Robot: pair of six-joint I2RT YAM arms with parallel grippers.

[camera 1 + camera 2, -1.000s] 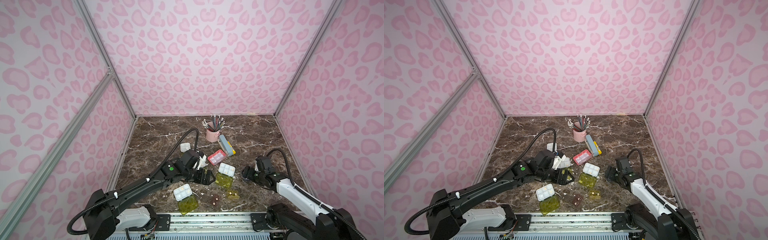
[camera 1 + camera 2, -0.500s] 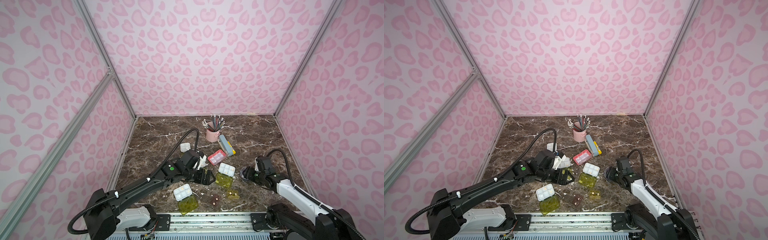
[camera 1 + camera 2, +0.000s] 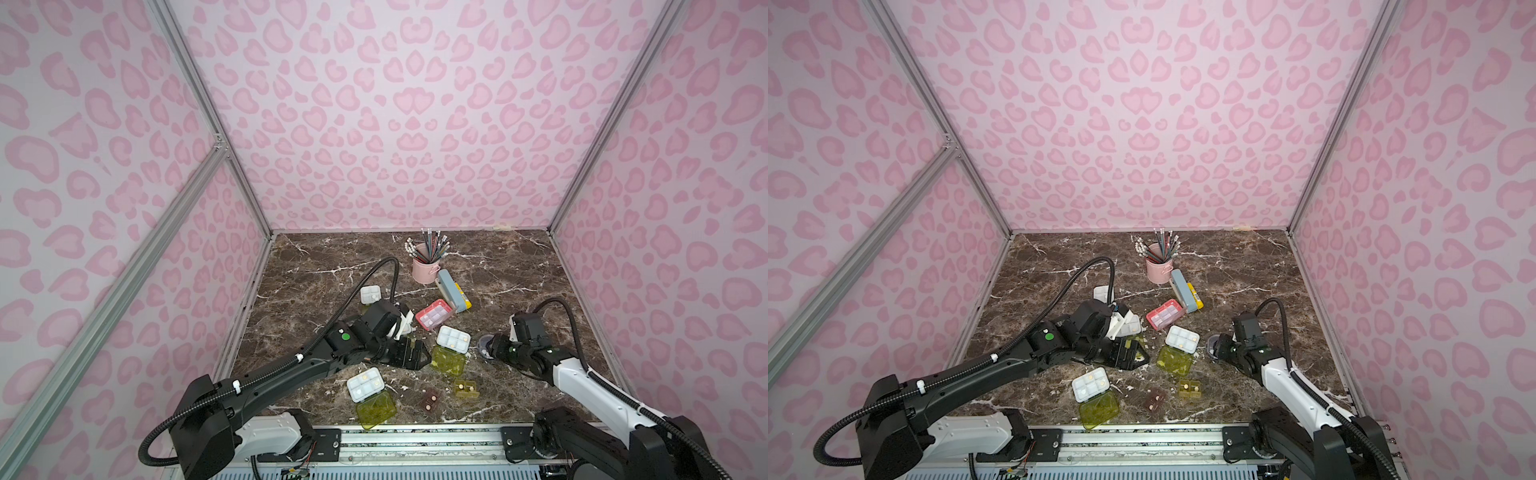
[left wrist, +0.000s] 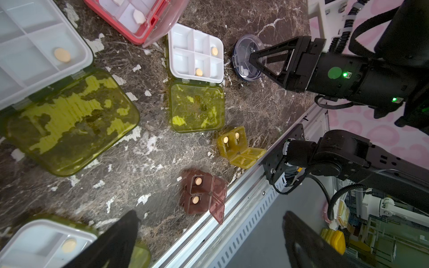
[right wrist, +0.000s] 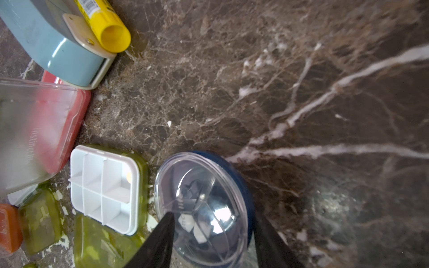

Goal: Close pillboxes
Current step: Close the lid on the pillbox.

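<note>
On the brown marble tabletop (image 3: 498,266), the black left gripper (image 3: 409,354) hovers wide open, holding nothing, near a white plastic pillbox (image 3: 453,338) whose yellow-green lid lies open. The right gripper (image 5: 212,215), half open, straddles the round dark-blue pillbox (image 5: 202,185) with a clear lid; I cannot tell whether it grips.

The bench (image 5: 301,92) looks like glossy brown marble with white veins. The round pillbox (image 5: 202,208) has a clear, shiny plastic lid; a white tray (image 4: 196,55) is smooth matt plastic, its lid translucent yellow-green.
</note>
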